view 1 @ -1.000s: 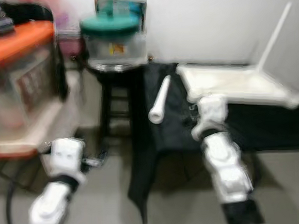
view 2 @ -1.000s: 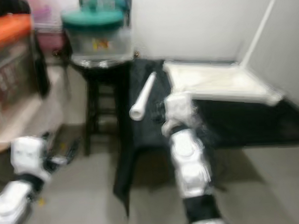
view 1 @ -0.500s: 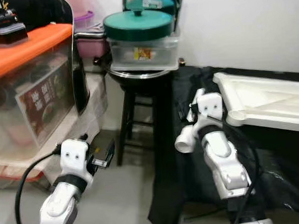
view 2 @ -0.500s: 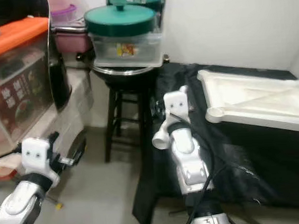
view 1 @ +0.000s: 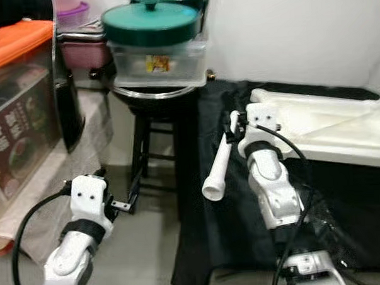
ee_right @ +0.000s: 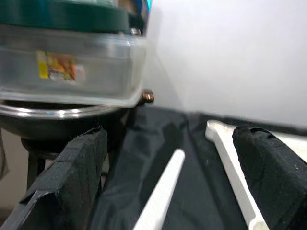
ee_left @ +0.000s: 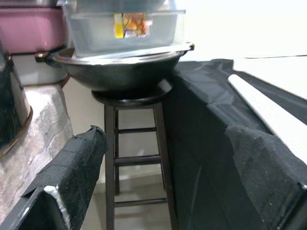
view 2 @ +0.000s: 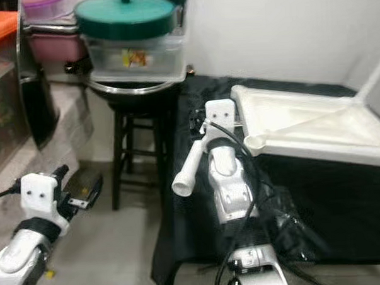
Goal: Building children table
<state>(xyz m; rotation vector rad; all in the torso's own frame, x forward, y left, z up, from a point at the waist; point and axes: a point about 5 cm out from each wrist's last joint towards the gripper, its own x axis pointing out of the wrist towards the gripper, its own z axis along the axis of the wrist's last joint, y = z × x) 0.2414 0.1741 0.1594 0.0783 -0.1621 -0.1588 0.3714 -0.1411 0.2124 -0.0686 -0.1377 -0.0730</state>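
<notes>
A loose white table leg (view 1: 217, 166) slants along the black cloth, its hollow end toward me. My right gripper (view 1: 234, 123) is over the leg's far end. In the right wrist view its fingers (ee_right: 72, 182) stand wide apart and the leg (ee_right: 160, 191) runs between and below them without touching either. I cannot tell if the leg rests on the cloth. The white tabletop (view 1: 328, 121) lies upside down to the right, with one leg (view 2: 373, 77) sticking up from its far corner. My left gripper (view 1: 128, 194) hangs open and empty, low beside the stool.
A black cloth (view 1: 201, 243) drapes the table and hangs over its edge. Left of it a dark stool (view 1: 154, 150) carries a wok and a clear box with a green lid (view 1: 152, 21). An orange-lidded storage box (view 1: 14, 93) stands at far left. Grey floor lies between.
The camera has swung and steadied. Against the tabletop, the leg lies where it did, and more of its length shows from under my right arm. The left arm stays low.
</notes>
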